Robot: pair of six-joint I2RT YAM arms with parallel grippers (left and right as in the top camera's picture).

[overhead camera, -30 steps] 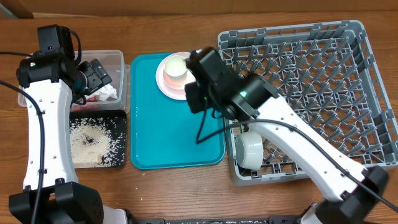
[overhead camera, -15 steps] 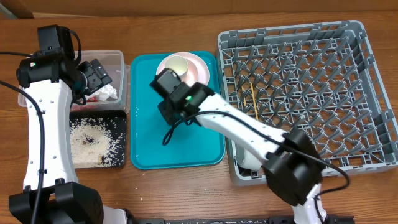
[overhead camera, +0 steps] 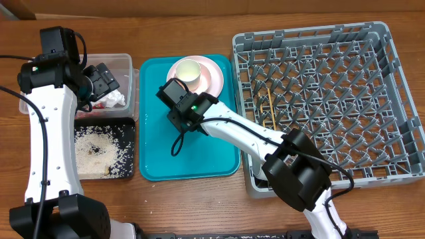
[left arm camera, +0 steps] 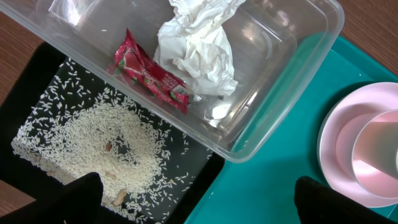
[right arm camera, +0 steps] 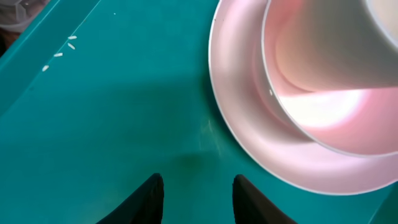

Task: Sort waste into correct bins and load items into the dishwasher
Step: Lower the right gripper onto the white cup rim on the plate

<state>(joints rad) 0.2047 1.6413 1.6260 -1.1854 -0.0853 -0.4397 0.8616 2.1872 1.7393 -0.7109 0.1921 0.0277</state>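
The pale pink plate (overhead camera: 207, 76) lies at the back of the teal tray (overhead camera: 159, 153) with the small white cup (overhead camera: 188, 68) on it. My right gripper (overhead camera: 174, 97) hovers low over the tray just in front of the plate, open and empty; in the right wrist view its fingers (right arm camera: 198, 196) are short of the plate (right arm camera: 249, 140) and cup (right arm camera: 323, 68). My left gripper (overhead camera: 103, 78) is open and empty above the clear tub (overhead camera: 126, 63). The tub holds the white napkin (left arm camera: 196, 50) and the red sauce packet (left arm camera: 152, 71). Rice (left arm camera: 106, 143) lies in the black tray (overhead camera: 106, 174).
The grey dish rack (overhead camera: 372, 40) fills the right side, with two chopsticks (overhead camera: 269, 106) lying on its floor. My right arm crosses the rack's front left corner. A few rice grains (right arm camera: 62, 53) lie on the teal tray.
My right arm has swung left from the rack's edge to over the teal tray and settled beside the plate. The left arm has not moved.
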